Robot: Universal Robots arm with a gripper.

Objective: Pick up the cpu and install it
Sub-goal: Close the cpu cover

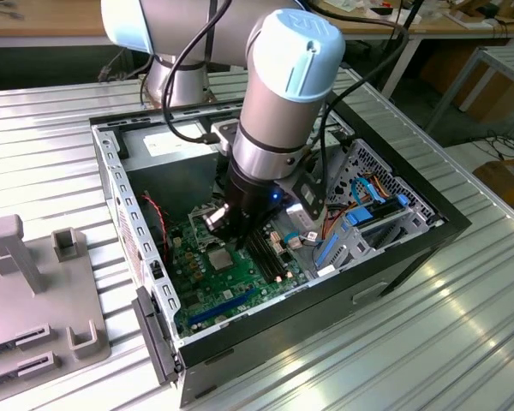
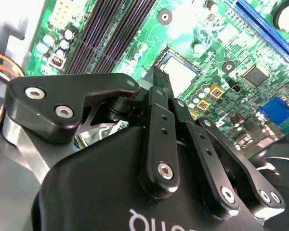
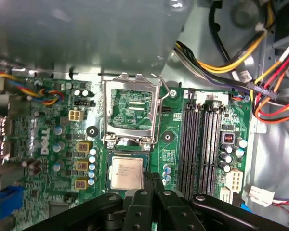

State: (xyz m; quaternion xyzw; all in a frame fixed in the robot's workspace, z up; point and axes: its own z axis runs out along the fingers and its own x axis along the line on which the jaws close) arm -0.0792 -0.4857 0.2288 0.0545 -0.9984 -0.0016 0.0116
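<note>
Exterior view, arm: the arm (image 1: 283,94) is reaching down into the open computer case (image 1: 428,224). The case is lying on its side on the ribbed table (image 1: 411,342), so the motherboard (image 1: 240,282) is facing up for work from above.
Exterior view, gripper: the gripper (image 1: 227,229) is hanging low over the middle of the board, close above the cpu (image 1: 220,257).
Second wrist view, tool: the gripper (image 2: 157,82) is keeping its two fingers (image 2: 156,92) pressed together with nothing between them. The cpu (image 2: 180,72) is lying flat just beyond the tips.
First wrist view, cpu: the cpu (image 3: 126,172) is sitting square inside its socket (image 3: 107,166), just beside the fingers (image 3: 148,183). It is apparently not touching them.
First wrist view, load plate: the metal load plate (image 3: 130,78) is standing folded back from the socket, leaving the chip uncovered.
Judgement: the cpu is looking already placed, and because the plate is standing open, the socket is not yet locked.
</note>
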